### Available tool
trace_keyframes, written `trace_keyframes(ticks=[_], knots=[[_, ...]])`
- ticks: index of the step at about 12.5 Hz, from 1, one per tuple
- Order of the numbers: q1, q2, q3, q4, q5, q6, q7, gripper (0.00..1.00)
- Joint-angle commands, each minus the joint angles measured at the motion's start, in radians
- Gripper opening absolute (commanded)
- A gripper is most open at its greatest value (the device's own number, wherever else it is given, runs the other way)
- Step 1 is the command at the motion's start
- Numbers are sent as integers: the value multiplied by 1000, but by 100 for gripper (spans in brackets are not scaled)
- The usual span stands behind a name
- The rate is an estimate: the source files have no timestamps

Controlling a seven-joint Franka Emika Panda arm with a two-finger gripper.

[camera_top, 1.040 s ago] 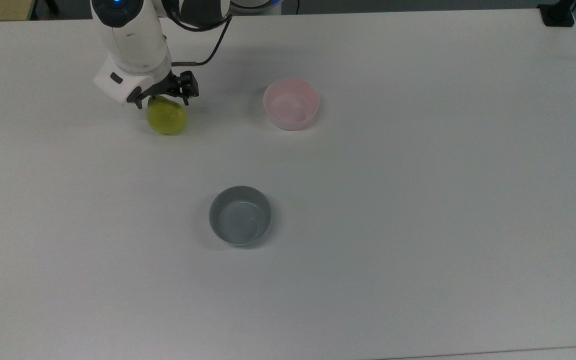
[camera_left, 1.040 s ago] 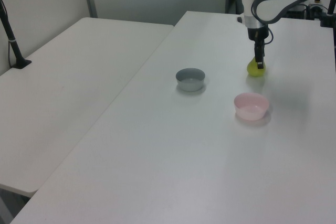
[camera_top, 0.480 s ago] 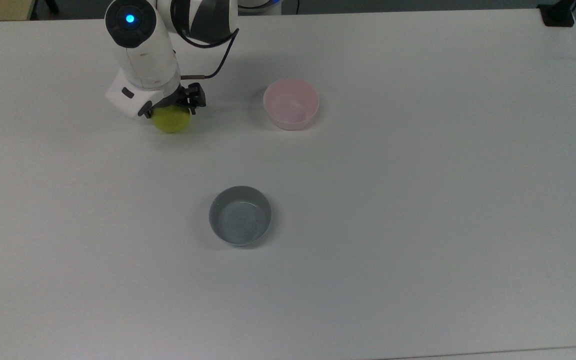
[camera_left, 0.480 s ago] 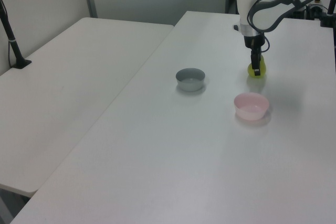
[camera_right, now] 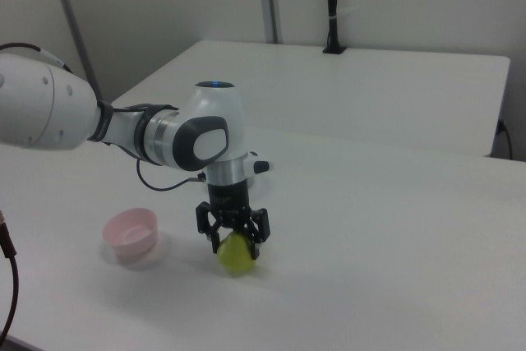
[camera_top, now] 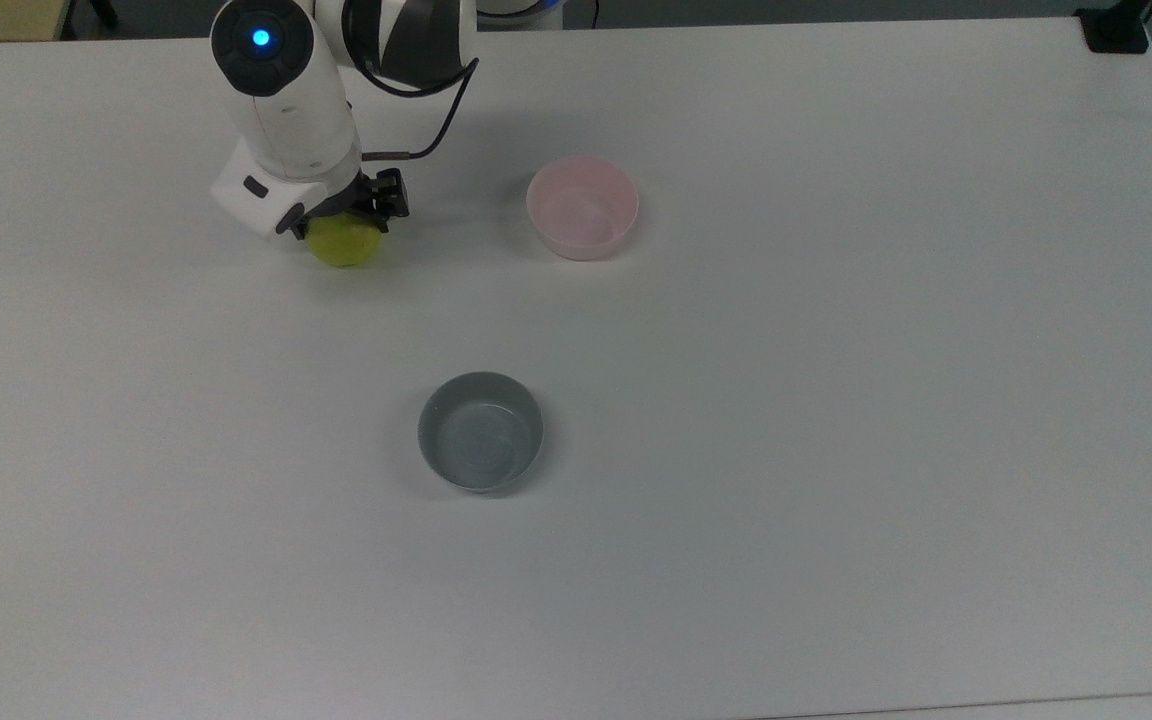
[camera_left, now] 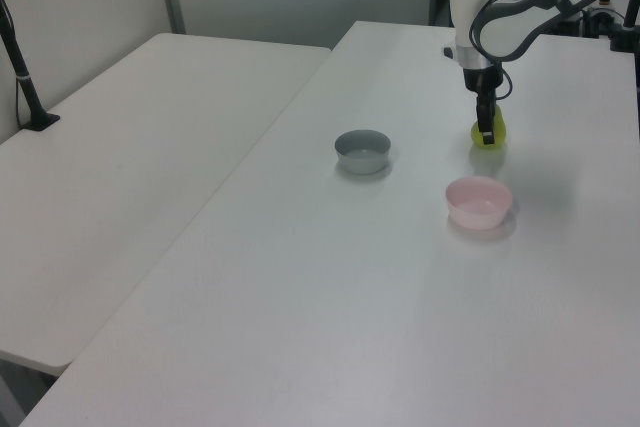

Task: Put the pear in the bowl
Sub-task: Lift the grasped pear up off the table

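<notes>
Under the black two-finger gripper (camera_right: 234, 242), closed on it: one half-hidden yellow-green pear (camera_right: 237, 256); one pale pink bowl (camera_top: 582, 207); one grey bowl (camera_top: 481, 431).

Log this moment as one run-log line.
gripper: around pear | pear: on table | pink bowl: empty | grey bowl: empty

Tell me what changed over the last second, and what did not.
The gripper came down over the pear, and the arm's wrist swung toward the top view's right and covered more of the fruit. Its jaws now stand on either side of the pear, which rests on the table; a firm grip cannot be told. The pink bowl and grey bowl stayed put.
</notes>
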Motion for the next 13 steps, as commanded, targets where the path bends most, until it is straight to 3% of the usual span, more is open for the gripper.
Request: trace_keyframes(ticks=[1,3,7,13], knots=[[7,-8,-1,26,-13,-7,24,50],[7,-20,-1,77,-13,-91,18,50],[6,-64,-3,268,-12,-338,22,50],[36,-147,2,424,28,-473,28,50]])
